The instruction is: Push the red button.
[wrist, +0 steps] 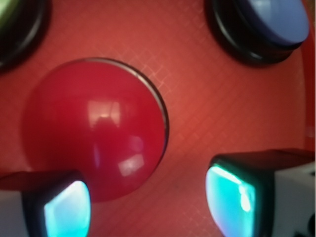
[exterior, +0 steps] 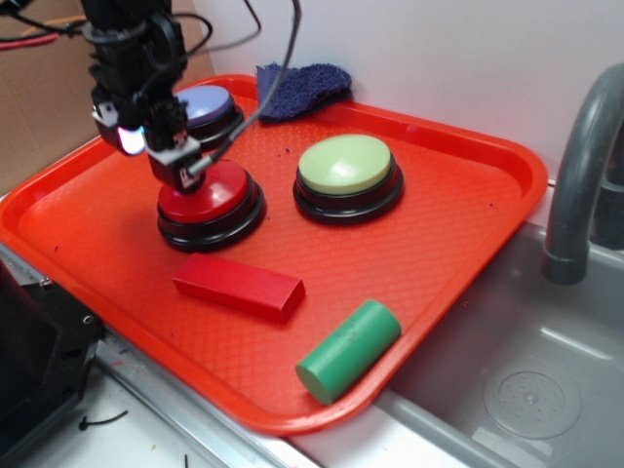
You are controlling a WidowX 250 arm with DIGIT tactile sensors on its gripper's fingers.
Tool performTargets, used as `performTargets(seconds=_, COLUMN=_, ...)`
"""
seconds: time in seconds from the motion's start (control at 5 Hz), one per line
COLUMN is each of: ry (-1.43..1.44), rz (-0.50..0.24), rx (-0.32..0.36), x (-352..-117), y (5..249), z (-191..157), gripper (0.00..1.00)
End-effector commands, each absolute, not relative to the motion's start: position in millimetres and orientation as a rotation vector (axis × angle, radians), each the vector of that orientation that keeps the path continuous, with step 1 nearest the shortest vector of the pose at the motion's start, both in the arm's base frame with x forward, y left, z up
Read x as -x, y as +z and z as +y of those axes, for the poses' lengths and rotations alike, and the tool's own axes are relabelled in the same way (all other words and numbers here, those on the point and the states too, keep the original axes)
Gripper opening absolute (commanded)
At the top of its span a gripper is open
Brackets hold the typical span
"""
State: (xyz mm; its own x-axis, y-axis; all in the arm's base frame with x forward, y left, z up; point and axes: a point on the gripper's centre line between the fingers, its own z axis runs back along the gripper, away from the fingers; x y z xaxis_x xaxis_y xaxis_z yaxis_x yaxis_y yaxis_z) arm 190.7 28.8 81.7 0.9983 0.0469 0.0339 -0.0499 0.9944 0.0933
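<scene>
The red button [exterior: 208, 191] sits on its black base at the left-middle of the red tray [exterior: 468, 244]. The pincer [exterior: 175, 161] hangs right over the button's rear-left part, its tip at or just above the dome; actual contact cannot be told. In the wrist view the button [wrist: 94, 128] fills the left centre, one glowing finger [wrist: 66, 210] overlapping its lower edge and the other finger [wrist: 232, 195] off to the right over bare tray, so the jaws stand apart with nothing between them.

Just behind the pincer is the blue button [exterior: 210, 105], close to the red one. The green button [exterior: 346, 168] lies to the right, with a strip of bare tray between. A red block [exterior: 239, 285] lies near the front of the red button, and a green cylinder [exterior: 348, 349] is further right, by the tray's front rim. A blue cloth [exterior: 302, 86] rests on the back rim. The tray to the left of the button is open. A sink [exterior: 507, 380] and grey faucet [exterior: 580, 166] lie to the right.
</scene>
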Motion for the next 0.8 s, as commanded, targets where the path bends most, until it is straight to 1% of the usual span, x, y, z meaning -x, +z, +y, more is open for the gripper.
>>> performTargets(seconds=0.0, ry=0.082, rz=-0.108, rx=-0.132, x=-202, y=116, z=23, gripper=1.00)
performTargets(seconds=0.2, ry=0.074, rz=-0.103, rx=-0.109, x=-199, y=121, z=19, gripper=1.00)
performTargets(seconds=0.4, ry=0.071, rz=-0.093, rx=-0.129, x=-199, y=126, z=16, gripper=1.00)
performTargets(seconds=0.6, ry=0.072, rz=-0.096, rx=-0.116, x=-197, y=134, z=16, gripper=1.00)
